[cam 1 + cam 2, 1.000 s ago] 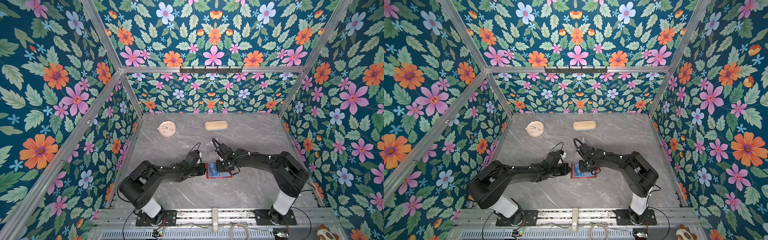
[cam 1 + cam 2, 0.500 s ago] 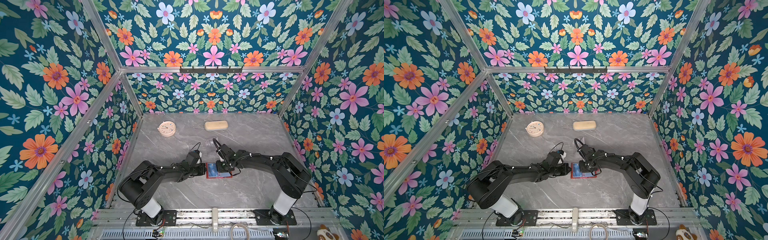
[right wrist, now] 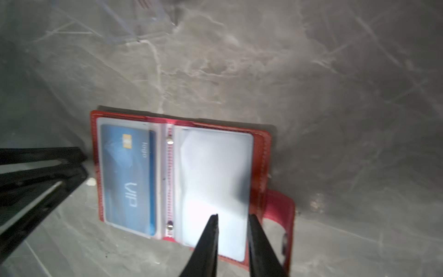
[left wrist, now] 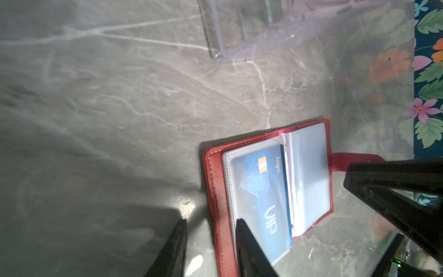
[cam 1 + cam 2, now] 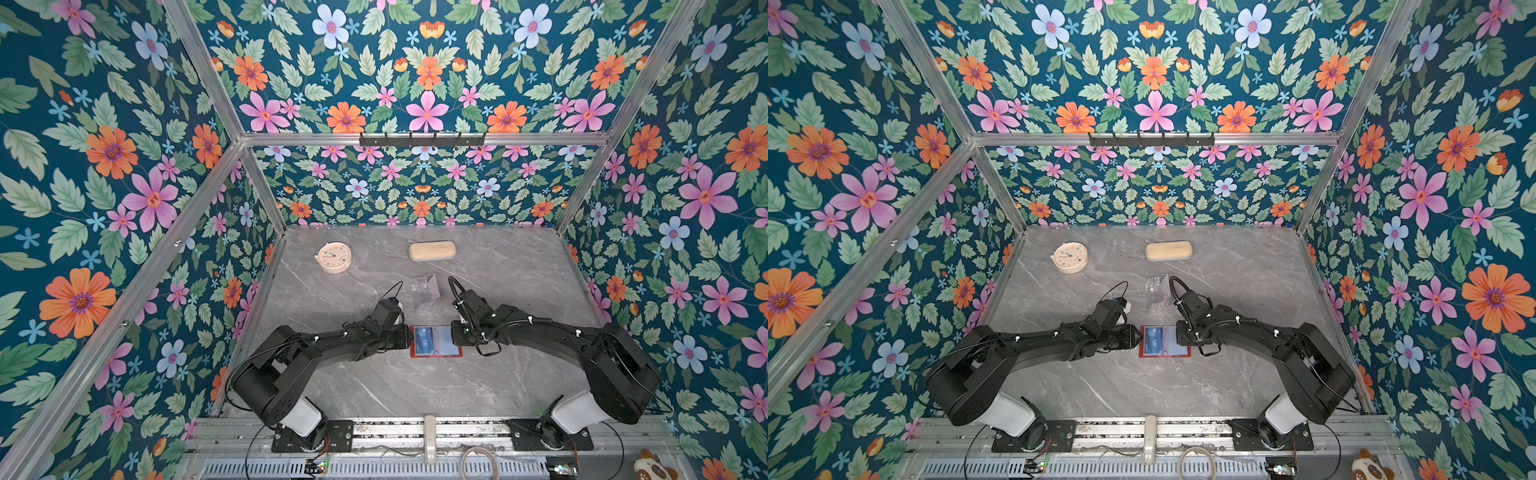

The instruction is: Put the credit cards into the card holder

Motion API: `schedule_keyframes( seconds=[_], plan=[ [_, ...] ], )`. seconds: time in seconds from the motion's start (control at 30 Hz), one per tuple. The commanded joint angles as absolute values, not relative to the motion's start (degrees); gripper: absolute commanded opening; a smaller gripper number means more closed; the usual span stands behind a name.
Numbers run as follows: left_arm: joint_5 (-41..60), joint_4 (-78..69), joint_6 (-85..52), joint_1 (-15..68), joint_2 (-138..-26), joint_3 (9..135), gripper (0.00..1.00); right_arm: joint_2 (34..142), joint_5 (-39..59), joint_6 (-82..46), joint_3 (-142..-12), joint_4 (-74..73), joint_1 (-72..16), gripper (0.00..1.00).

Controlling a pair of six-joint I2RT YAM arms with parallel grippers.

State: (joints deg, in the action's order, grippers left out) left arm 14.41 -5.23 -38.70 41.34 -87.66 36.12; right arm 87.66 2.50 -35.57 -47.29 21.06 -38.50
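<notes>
At the card holder (image 4: 216, 189), left pincer (image 4: 211, 220) has opened

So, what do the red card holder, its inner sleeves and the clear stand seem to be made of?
The card holder looks like red leather or imitation: faintly matte cover with pale stitching along its edge. Its sleeves seem thin, soft clear plastic: glossy glare, and the blue card shows through. The clear stand looks like rigid acrylic: transparent, with bright hard edges.

Robot lab cell: aluminium frame (image 5: 291, 138), floral-print walls (image 5: 104, 166), marble-look tabletop (image 5: 498, 291), rail-mounted arms (image 5: 332, 338).
</notes>
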Motion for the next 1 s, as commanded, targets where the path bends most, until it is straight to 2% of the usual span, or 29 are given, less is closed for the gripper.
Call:
schedule_keyframes(
  seconds=[0.0, 0.23, 0.6, 0.97],
  plan=[
    [13.1, -1.8, -36.3, 41.4, -86.2, 37.3, 0.41, 87.1, 3.6, -36.5, -45.8, 20.3, -37.8, 0.24],
    [18.5, -5.4, -34.7, 43.7, -87.0, 40.8, 0.41, 88.6, 4.8, -37.5, -43.9, 18.8, -37.5, 0.22],
    [23.1, -10.5, -36.5, 46.6, -97.9, 48.1, 0.41, 89.3, 5.7, -37.7, -43.2, 17.9, -37.5, 0.21],
    [24.0, -12.5, -38.3, 47.2, -102.2, 48.4, 0.39, 89.9, 6.5, -37.7, -43.2, 17.4, -37.6, 0.21]
  ],
)
